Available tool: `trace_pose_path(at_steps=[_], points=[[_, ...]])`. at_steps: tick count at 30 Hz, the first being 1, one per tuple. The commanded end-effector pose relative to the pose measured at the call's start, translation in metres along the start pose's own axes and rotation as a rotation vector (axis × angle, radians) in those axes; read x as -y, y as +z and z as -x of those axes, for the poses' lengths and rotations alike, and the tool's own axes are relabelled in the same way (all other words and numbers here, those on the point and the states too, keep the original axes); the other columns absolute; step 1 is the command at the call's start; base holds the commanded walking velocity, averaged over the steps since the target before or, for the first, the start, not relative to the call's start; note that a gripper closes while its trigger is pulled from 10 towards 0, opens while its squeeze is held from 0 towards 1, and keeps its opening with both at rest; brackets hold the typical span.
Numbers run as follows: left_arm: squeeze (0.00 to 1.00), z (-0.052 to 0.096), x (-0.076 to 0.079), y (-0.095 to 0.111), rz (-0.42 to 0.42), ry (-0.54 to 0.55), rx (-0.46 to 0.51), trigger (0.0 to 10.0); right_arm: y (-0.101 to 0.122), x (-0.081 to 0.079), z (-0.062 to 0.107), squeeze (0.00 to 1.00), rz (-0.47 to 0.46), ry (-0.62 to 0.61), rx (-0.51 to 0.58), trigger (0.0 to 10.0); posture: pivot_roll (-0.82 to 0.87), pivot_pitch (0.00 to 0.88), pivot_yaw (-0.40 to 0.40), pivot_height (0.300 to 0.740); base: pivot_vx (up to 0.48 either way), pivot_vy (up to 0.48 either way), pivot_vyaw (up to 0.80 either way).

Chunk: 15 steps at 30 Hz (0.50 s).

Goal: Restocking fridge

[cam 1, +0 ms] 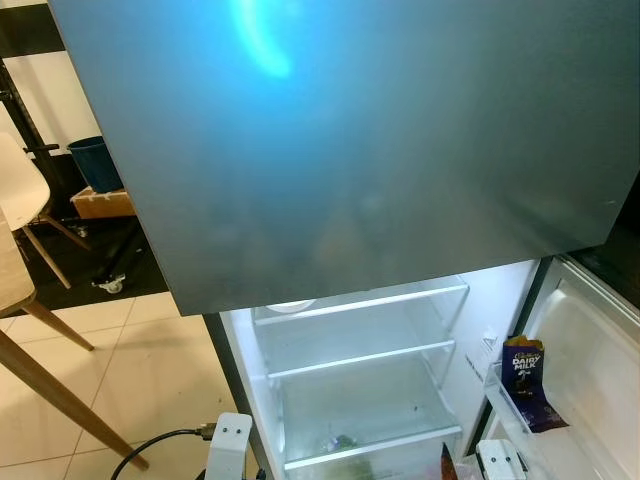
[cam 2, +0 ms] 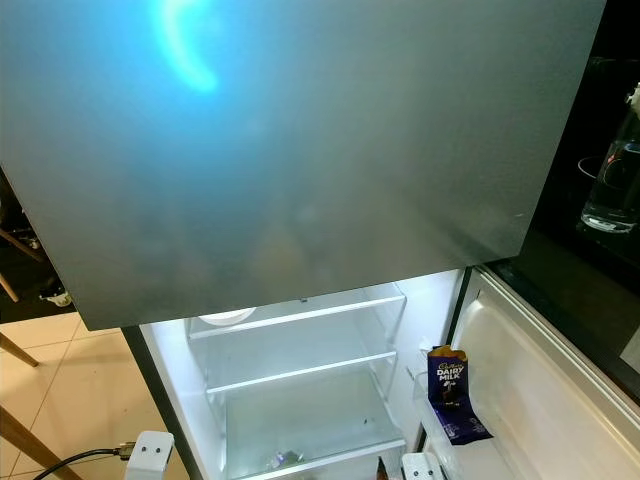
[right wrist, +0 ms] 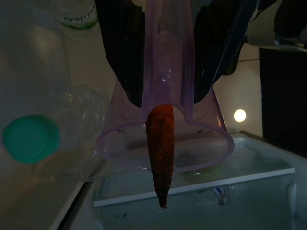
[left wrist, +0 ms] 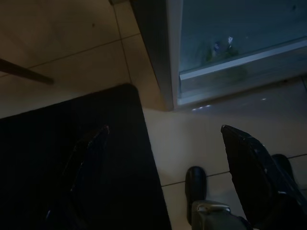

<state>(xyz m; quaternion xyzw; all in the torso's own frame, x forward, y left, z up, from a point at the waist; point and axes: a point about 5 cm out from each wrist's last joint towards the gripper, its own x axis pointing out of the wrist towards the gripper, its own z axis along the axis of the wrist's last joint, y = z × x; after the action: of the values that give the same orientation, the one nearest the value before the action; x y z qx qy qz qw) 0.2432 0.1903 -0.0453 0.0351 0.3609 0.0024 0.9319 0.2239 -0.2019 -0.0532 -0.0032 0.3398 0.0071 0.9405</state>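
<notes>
Carrot (right wrist: 160, 151) is hanging tip-first out of a clear purple measuring cup (right wrist: 165, 143) that the right gripper (right wrist: 168, 52) is carrying, its two black fingers (right wrist: 122, 48) pressed against the cup's handle. The carrot's long axis is running straight out from the fingers, in line with them, its pointed end leading toward the clear drawer (right wrist: 196, 203) at the bottom of the open fridge (cam 1: 360, 360), which is lying just ahead of and beyond the tip. Beside the cup, off to one side of the gripper, a clear plastic bottle with a green cap (right wrist: 31, 139) is sitting in what looks like a door rack. The right arm is plainly the nearer one to the fridge interior and is reaching toward it. The left gripper (left wrist: 165, 177) is hanging low with its fingers spread apart and nothing between them, pointing down at the tiled floor (left wrist: 187, 143) and a dark mat (left wrist: 72, 163), with the fridge's bottom edge lying ahead of it. A chocolate bar (cam 1: 524, 380) is standing in the door shelf.
</notes>
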Motion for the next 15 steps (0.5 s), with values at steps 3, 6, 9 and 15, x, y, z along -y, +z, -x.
trace_pose_path(at_steps=[3,6,9,15], points=[[0.0,0.001,-0.005,-0.002,-0.004,0.014,0.002,10.0,0.017,0.003,-0.003,0.0,-0.017,-0.007,0.077,10.0,-0.06,0.066,0.006,0.74,0.0,0.0,0.0],[0.0,-0.001,-0.002,0.007,-0.026,-0.004,0.02,10.0,0.026,0.001,-0.006,0.0,-0.05,0.002,0.099,10.0,-0.06,0.067,0.01,0.74,0.0,0.0,0.0],[0.0,-0.005,0.001,0.036,-0.018,-0.013,0.109,10.0,0.047,-0.003,-0.011,0.0,-0.076,0.024,0.158,10.0,-0.06,0.068,0.021,0.74,0.0,0.0,0.0],[0.0,-0.007,0.006,0.056,-0.082,-0.064,0.164,10.0,0.061,-0.009,-0.014,0.0,-0.084,0.049,0.203,10.0,-0.06,0.075,0.032,0.74,0.0,0.0,0.0]])
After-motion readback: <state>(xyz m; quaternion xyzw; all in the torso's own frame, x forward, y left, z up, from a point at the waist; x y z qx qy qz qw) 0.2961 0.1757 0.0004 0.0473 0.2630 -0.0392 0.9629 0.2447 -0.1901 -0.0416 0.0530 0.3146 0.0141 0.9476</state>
